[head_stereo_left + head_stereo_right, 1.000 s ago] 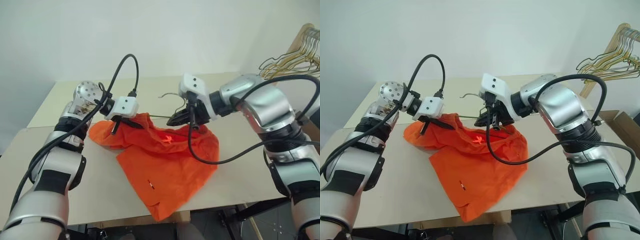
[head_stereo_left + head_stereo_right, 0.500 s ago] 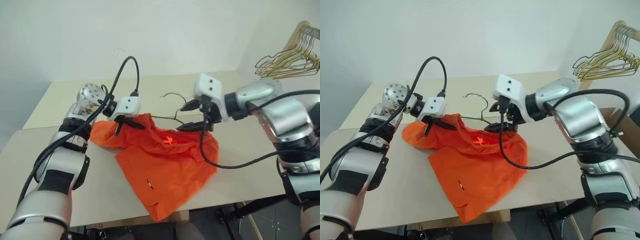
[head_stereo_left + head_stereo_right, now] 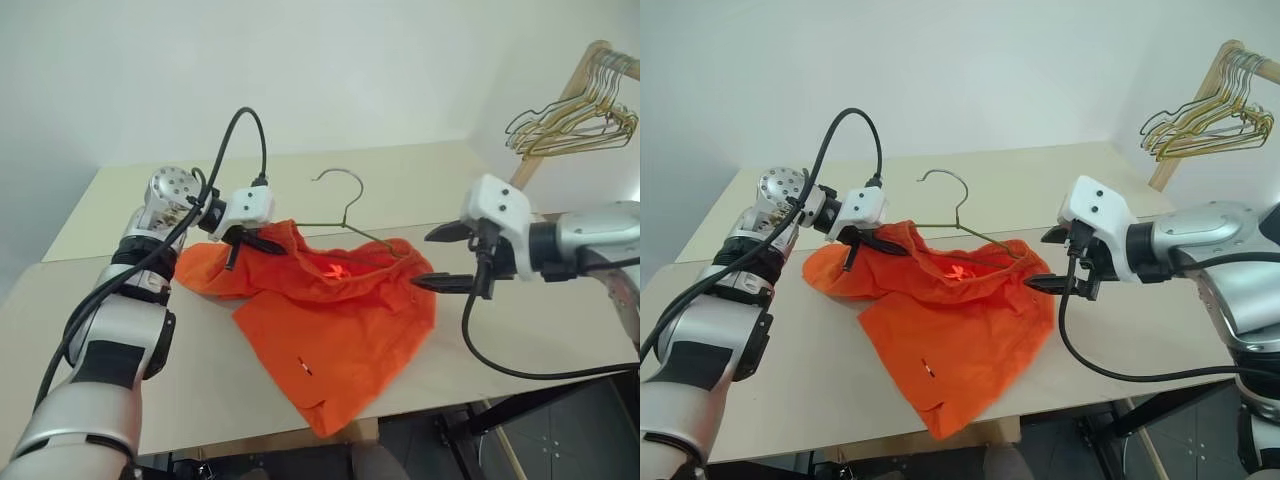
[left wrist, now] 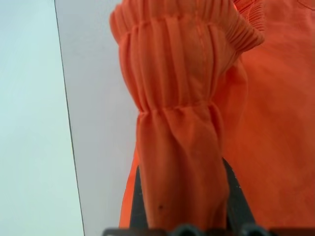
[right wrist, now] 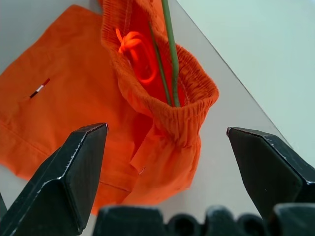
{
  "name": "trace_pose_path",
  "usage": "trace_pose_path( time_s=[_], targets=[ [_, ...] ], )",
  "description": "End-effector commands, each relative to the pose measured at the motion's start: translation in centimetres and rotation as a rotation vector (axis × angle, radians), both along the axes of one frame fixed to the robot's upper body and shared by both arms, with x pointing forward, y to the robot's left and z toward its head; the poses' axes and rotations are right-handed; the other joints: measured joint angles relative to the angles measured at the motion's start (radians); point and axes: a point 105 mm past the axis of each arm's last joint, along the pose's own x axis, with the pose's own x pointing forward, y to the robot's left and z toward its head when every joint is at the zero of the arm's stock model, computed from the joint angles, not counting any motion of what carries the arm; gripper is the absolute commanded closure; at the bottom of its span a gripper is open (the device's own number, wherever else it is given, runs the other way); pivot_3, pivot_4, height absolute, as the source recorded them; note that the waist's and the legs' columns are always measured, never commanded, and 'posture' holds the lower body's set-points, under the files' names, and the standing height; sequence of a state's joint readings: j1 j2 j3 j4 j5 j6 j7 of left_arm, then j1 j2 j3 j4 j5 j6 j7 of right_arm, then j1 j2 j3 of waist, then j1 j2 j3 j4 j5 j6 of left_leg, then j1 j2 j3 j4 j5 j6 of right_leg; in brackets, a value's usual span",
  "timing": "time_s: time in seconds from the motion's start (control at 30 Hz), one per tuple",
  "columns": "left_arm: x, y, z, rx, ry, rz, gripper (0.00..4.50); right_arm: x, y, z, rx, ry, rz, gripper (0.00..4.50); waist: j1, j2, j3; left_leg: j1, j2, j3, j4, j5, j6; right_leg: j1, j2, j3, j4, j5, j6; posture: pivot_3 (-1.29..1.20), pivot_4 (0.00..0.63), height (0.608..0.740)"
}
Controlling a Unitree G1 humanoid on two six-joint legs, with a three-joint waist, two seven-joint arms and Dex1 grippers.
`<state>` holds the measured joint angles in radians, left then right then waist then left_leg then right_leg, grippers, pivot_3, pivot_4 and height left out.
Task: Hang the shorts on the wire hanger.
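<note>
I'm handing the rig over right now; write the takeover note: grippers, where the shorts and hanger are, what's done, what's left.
Left gripper: shut on the gathered waistband of the bright orange fabric shorts, holding that end raised off the beige table.
Right gripper: open, holding nothing, just beside the shorts' other waistband end.
Thin olive-gold wire hanger: one shoulder tucked inside the waistband opening, hook sticking out over the table behind.
Done: hanger partly fed into the waistband.
Left: seat the shorts fully on the hanger; the legs lie flat on the table, reaching its front edge.
</note>
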<state>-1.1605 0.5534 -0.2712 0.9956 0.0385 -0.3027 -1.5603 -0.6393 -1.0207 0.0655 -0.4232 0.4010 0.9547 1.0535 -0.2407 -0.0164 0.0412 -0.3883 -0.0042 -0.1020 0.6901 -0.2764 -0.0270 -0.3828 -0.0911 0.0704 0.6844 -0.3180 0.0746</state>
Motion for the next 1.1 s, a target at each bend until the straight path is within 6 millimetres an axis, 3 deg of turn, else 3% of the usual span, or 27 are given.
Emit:
trace_pose_path(
  time_s=[0.03,0.33,0.4,0.83,1.0,1.1],
  targets=[
    [0.3,0.0,1.7,-0.035,-0.048,0.006,4.5,0.9,0.7,-0.8,-0.035,-0.031,-0.001,0.03,0.0,0.0,0.0,0.0,0.0,0.0,0.0,0.0,0.0,0.0,0.0,0.0,0.0,0.0,0.0,-0.17,0.0,0.74],
    [0.0,0.2,1.9,-0.038,-0.051,-0.005,4.5,3.5,2.7,-2.8,-0.072,-0.003,0.031,0.03,0.007,0.0,0.0,-0.001,-0.001,0.0,0.001,0.0,0.0,0.0,0.0,0.0,0.0,0.0,0.0,-0.15,0.0,0.74],
    [-0.1,0.3,1.8,-0.038,-0.051,-0.006,4.5,3.8,3.1,-2.7,-0.078,-0.003,0.053,0.3,0.008,0.0,0.0,-0.001,-0.001,-0.001,0.002,0.0,0.0,0.0,0.0,0.0,0.0,0.0,0.0,-0.13,0.0,0.74],
    [-0.3,0.4,1.7,-0.046,-0.053,-0.012,4.5,3.7,3.2,-3.2,-0.152,0.022,0.128,4.47,0.01,0.0,0.0,-0.001,-0.001,-0.001,0.002,0.0,0.0,0.0,0.0,-0.001,0.0,0.0,0.0,-0.14,0.0,0.74],
    [-0.6,0.2,1.8,-0.057,-0.042,-0.04,4.5,3.3,3.1,-3.1,-0.147,0.035,0.146,4.47,0.009,0.0,0.0,-0.001,-0.001,-0.001,0.002,0.0,0.0,0.0,0.0,-0.001,0.001,0.0,0.0,-0.15,0.0,0.74],
    [-0.9,-0.1,2.2,-0.104,-0.021,-0.056,3.78,2.9,3.0,-2.9,-0.127,0.052,0.156,4.5,0.009,0.0,0.0,-0.001,-0.001,-0.001,0.002,0.0,0.0,0.0,0.0,-0.001,0.001,0.0,0.0,-0.15,0.0,0.74]
  ],
)
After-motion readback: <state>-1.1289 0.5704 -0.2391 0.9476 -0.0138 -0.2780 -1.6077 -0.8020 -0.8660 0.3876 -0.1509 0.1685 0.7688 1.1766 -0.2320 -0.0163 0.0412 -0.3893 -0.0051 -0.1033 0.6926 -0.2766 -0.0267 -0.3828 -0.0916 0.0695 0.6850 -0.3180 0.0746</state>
